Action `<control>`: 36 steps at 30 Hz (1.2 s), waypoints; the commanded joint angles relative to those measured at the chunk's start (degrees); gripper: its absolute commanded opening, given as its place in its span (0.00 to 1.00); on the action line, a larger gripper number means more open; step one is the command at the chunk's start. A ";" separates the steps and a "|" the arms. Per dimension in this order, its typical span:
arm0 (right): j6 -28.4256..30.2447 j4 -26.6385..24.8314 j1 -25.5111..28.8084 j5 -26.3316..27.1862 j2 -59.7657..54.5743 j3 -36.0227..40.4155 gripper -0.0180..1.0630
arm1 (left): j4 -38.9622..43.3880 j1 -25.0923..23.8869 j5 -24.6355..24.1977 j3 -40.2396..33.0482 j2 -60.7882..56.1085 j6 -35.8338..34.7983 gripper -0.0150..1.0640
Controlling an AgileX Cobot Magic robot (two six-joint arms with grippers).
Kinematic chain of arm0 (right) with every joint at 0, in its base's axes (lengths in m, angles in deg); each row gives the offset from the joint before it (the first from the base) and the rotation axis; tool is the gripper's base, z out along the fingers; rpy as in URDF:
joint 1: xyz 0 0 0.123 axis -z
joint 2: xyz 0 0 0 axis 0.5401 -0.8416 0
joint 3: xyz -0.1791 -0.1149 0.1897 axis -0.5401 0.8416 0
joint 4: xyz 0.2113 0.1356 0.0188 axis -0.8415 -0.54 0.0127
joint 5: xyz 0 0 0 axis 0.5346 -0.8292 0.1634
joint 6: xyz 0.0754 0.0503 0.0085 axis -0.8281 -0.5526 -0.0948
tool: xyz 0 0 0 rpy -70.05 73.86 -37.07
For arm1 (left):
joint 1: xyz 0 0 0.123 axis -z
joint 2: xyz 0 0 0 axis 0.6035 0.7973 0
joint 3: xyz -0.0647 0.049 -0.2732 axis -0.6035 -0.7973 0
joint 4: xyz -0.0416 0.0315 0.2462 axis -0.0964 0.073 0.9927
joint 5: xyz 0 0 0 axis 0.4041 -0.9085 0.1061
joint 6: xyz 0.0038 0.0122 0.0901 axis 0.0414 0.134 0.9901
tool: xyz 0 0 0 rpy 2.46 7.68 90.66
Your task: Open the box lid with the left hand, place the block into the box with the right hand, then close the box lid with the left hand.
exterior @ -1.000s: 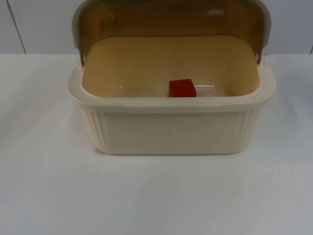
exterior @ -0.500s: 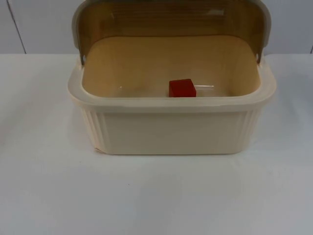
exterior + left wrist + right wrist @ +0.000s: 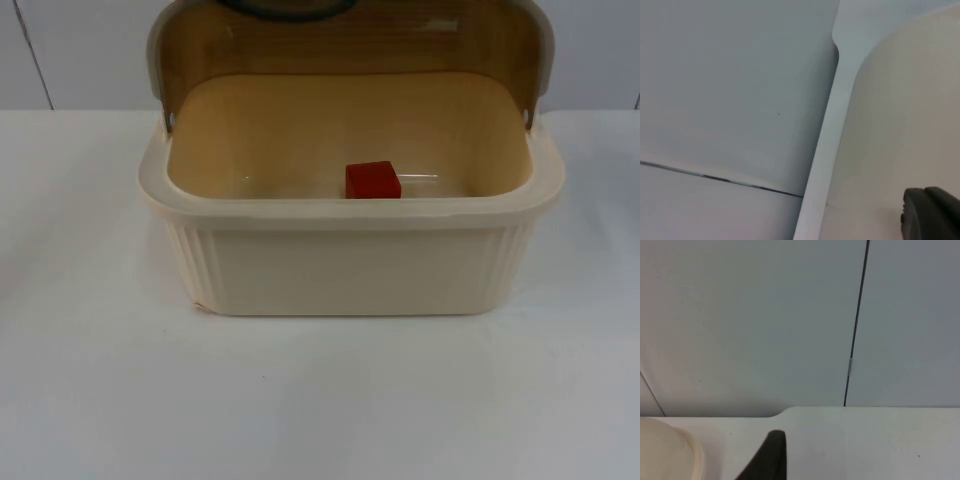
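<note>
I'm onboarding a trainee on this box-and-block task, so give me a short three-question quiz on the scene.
1. True or false: the red block lies inside the cream box.
2. The brown lid is: A) shut, B) raised behind the box, C) lying on the table.
3. Fill in: the box stands on a ___ table.

Key: 1 true; 2 B; 3 white.
</note>
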 commanded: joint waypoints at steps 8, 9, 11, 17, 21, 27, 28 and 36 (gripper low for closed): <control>0.79 -0.13 -0.14 0.74 0.77 0.09 0.99 | -1.55 0.44 0.92 -0.41 -0.01 0.26 0.01; 0.79 -0.13 -0.14 0.74 0.77 0.09 0.99 | -1.55 0.44 0.92 -0.41 -0.01 0.26 0.01; 0.79 -0.13 -0.14 0.74 0.77 0.09 0.99 | -1.54 0.44 3.20 -2.33 -0.01 0.26 0.01; 0.79 -0.13 -0.14 0.74 0.77 0.09 0.99 | -0.97 0.44 5.90 -7.34 -0.01 0.93 0.01; 0.79 -0.13 -0.14 0.74 0.77 0.09 0.99 | -1.51 0.44 5.54 -7.31 -0.13 0.93 0.01; 0.79 -0.13 -0.14 0.74 0.77 0.09 0.99 | -1.89 0.44 2.09 -7.31 -0.38 0.53 0.01; 0.79 -0.13 -0.14 0.74 0.77 0.09 0.99 | -1.92 0.71 1.97 -7.31 -0.38 0.10 0.01; 0.79 -0.13 -0.14 0.74 0.77 0.09 0.99 | -1.38 1.82 -0.08 -7.31 -1.19 -1.02 0.01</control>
